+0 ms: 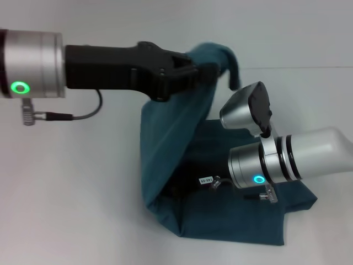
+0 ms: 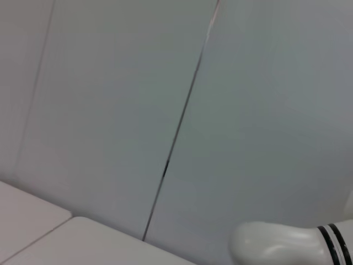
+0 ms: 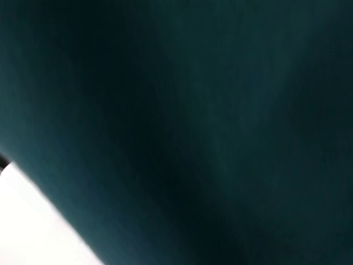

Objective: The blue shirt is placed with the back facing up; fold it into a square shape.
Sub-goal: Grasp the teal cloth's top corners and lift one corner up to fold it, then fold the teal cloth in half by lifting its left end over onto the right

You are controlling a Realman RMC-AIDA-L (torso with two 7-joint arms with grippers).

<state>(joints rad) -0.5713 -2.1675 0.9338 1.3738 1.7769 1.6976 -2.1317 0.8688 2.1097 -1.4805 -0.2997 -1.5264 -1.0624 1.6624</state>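
Both arms are showing silver cylindrical wrists with glowing rings, green on the left and blue on the right, the left end effector (image 1: 212,72) wearing matte black housing and trailing a grey cable, the right wrist carrying black bands.

The blue shirt (image 1: 182,132) hides the right hand's fingers completely.

We record a plain white bench (image 1: 71,187) with a matte surface, evenly lit, a pale grey panelled wall (image 2: 110,110) behind it, one thin dark vertical seam (image 2: 176,138) between panels, soft shadows only.
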